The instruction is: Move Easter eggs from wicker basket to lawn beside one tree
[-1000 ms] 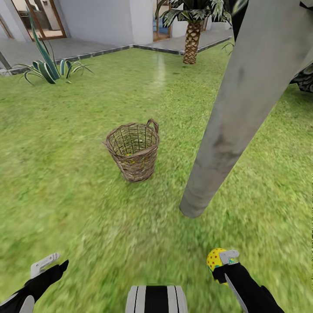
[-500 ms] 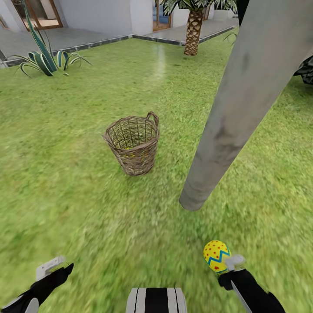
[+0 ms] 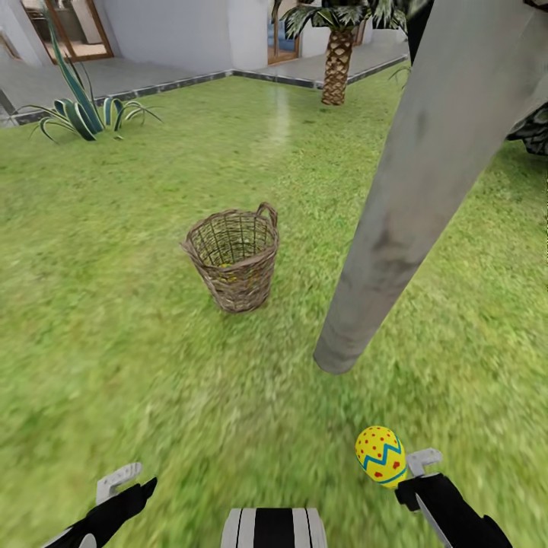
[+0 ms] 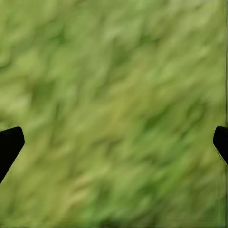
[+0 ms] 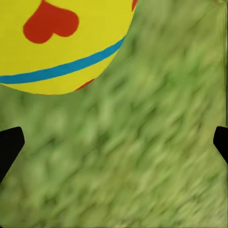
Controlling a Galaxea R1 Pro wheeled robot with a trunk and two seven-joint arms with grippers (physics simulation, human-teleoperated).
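One yellow Easter egg (image 3: 380, 455) with red dots and a blue zigzag sits over the lawn (image 3: 114, 342), a short way in front of the pale grey trunk of the tree (image 3: 403, 205). It lies just beside my right gripper (image 3: 420, 472), clear of the fingers. In the right wrist view the egg (image 5: 57, 42) lies off to one side, and the right gripper (image 5: 114, 142) is open over grass. The wicker basket (image 3: 234, 261) stands upright left of the trunk, with something yellow dimly showing through its weave. My left gripper (image 3: 122, 487) hangs open over grass (image 4: 114, 95).
A palm with a scaly trunk (image 3: 336, 65) stands at the far edge of the lawn. A spiky striped plant (image 3: 80, 114) grows at the far left. Grey paving (image 3: 152, 76) and a white house wall lie beyond. Dark foliage (image 3: 533, 133) hangs at the right.
The egg was in the right gripper a second ago; now the fingers are apart and it sits free beside them. Both arms have drawn back and down, the left one shifting rightward.
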